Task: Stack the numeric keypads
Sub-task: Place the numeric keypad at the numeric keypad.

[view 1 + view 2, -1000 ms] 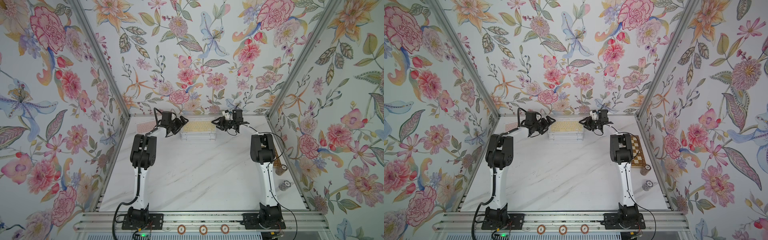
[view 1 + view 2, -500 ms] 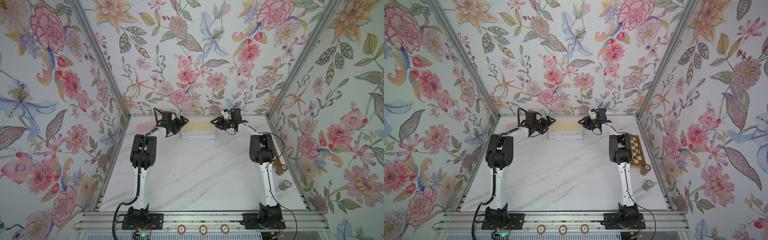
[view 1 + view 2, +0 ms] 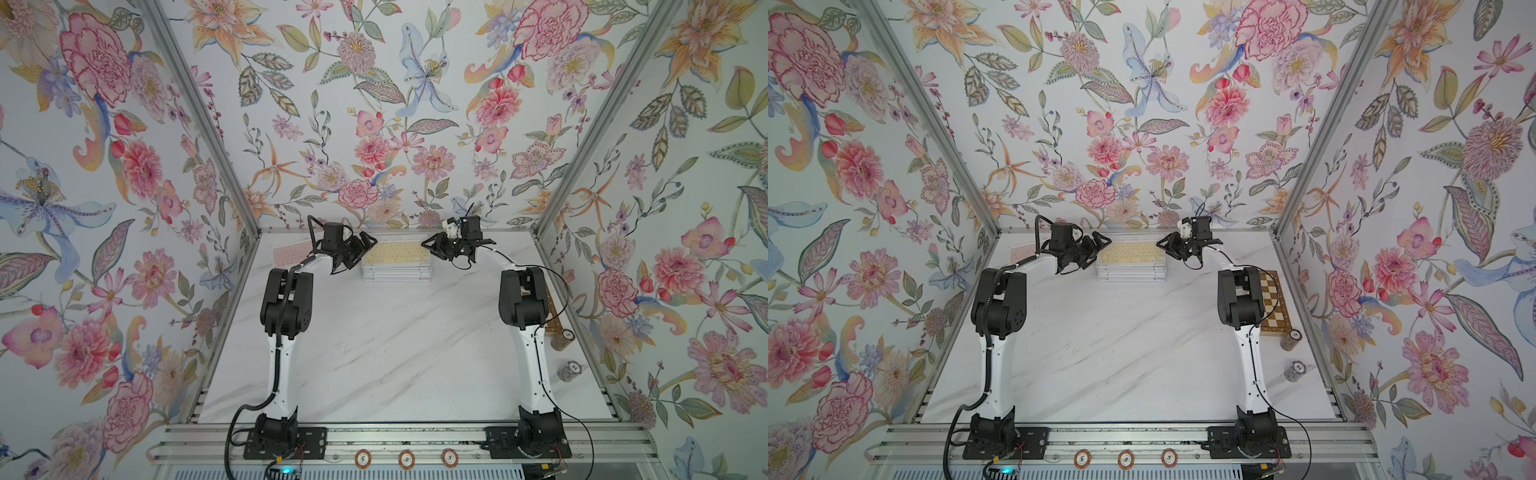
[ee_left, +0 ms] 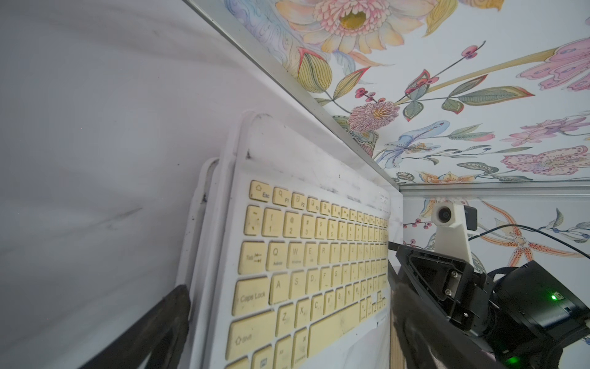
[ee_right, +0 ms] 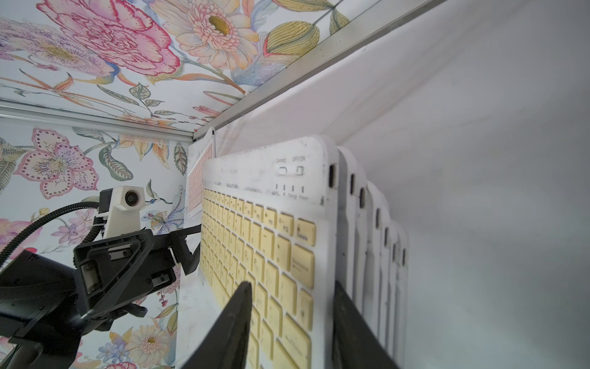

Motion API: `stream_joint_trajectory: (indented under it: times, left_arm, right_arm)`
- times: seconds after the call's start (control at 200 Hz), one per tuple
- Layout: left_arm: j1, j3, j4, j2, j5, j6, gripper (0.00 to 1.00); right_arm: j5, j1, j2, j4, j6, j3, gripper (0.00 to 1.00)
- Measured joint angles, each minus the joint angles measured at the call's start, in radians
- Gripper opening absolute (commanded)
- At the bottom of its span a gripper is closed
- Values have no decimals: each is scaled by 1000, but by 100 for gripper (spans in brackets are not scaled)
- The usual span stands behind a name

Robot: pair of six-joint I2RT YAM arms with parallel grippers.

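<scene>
- The right gripper (image 5: 292, 287) is seen with fingers parted across the short edge of the yellow-keyed keypad (image 5: 271, 242); whether that edge is pinched cannot be told.
- The left gripper (image 3: 365, 248) is seen released, spread wide at the opposite short edge.
- That keypad is laid flat atop the stack of keypads (image 3: 397, 275), at 12 o'clock on the marble table (image 3: 374, 353).
- A pink-keyed keypad (image 3: 291, 254) is seen flat at 11 o'clock, apart from the stack.
- A chessboard (image 3: 1275, 307) is seen at 3 o'clock.
</scene>
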Motion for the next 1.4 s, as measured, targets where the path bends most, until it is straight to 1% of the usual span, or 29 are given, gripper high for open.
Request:
stream_joint_trajectory:
  times: [0.515,0.616,0.771,0.831,1.001,1.096,1.141,1.231,1.331,1.401]
  left_arm:
    - [0,0,0,0,0,0,99]
    - [0,-2,0,0,0,0,99]
    - [0,-3,0,0,0,0,99]
    - [0,-3,-1,0,0,0,99]
    - [2,0,-63,-6,-7,50,99]
    - [10,23,-155,-20,-33,112,99]
    - [15,49,-209,-27,-58,151,99]
    - [32,145,-341,-34,-120,243,99]
    - [56,312,-512,-34,-238,359,99]
    - [76,421,-592,-34,-322,430,99]
  right_arm:
    - [53,3,-30,-16,-5,-32,42]
    - [70,3,-30,-31,-13,-32,46]
    - [88,3,-30,-60,-30,-32,47]
    - [94,2,-31,-66,-35,-32,51]
    - [103,-6,-66,-80,-59,-49,72]
    - [105,-10,-122,-87,-71,-76,88]
    - [109,-11,-158,-87,-68,-94,100]
    - [115,-10,-237,-84,-85,-142,99]
    - [128,4,-342,-70,-100,-233,99]
    - [136,26,-420,-40,-109,-323,99]
